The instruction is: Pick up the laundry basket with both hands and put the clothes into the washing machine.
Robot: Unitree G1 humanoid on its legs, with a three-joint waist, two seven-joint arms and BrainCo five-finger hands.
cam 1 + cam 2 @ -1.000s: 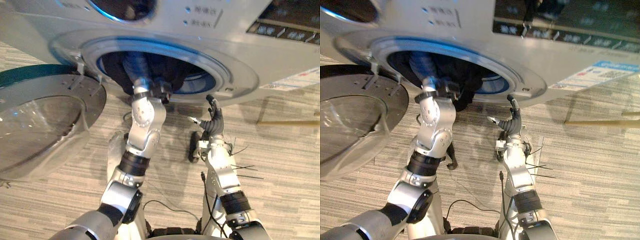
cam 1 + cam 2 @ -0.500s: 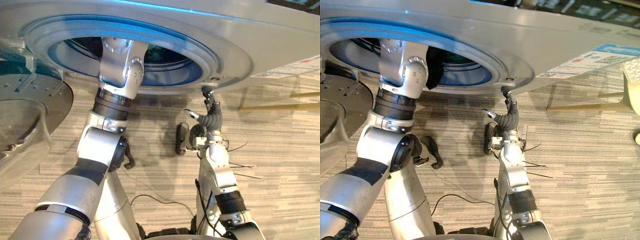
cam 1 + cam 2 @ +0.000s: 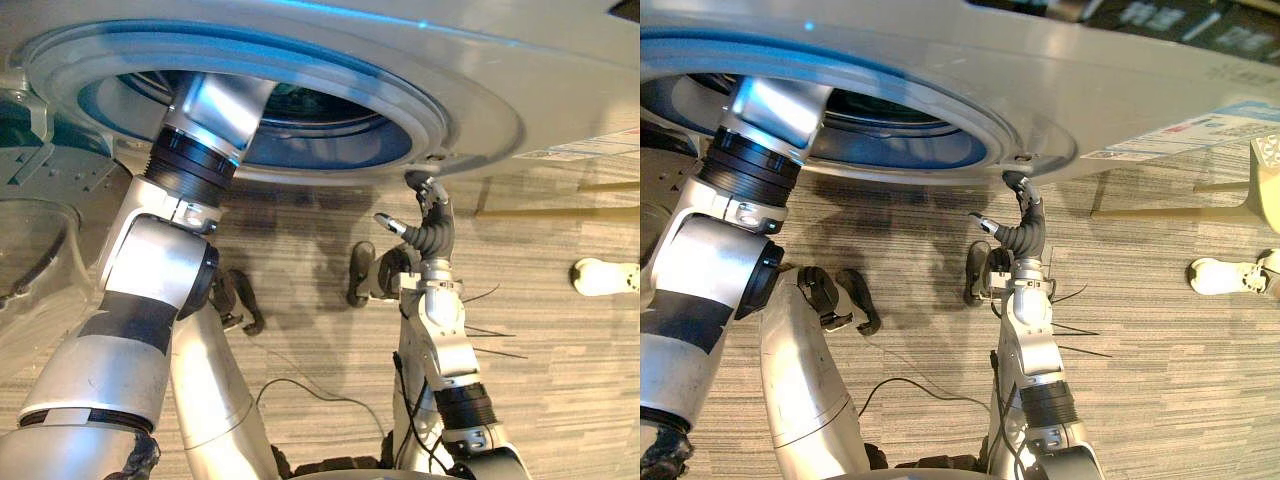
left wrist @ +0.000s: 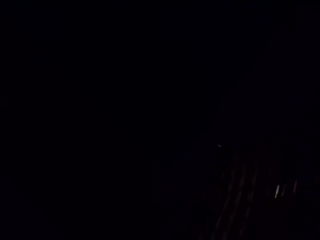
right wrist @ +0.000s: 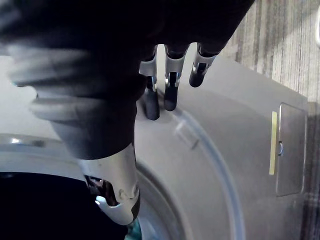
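Note:
The silver washing machine (image 3: 500, 90) stands with its round mouth (image 3: 310, 115) open. My left arm (image 3: 195, 150) reaches deep into the drum, and the left hand is hidden inside, in the dark. No clothes can be made out in the drum from here. My right hand (image 3: 430, 232) is raised at the lower right of the mouth's rim. It is open, and its straight fingers (image 5: 170, 87) rest against or sit just off the machine's front panel. The hand holds nothing.
The machine's glass door (image 3: 40, 240) hangs open at the left, close to my left arm. On the striped carpet at the right lie a white shoe-like object (image 3: 1220, 275) and a cream perforated object (image 3: 1267, 160) at the view's edge. A wooden strip (image 3: 545, 211) lies under the machine's right side.
My left arm has gone from the mouth, where dark cloth showed, deep into the drum. The camera has moved closer and lower. My right hand has stayed by the rim.

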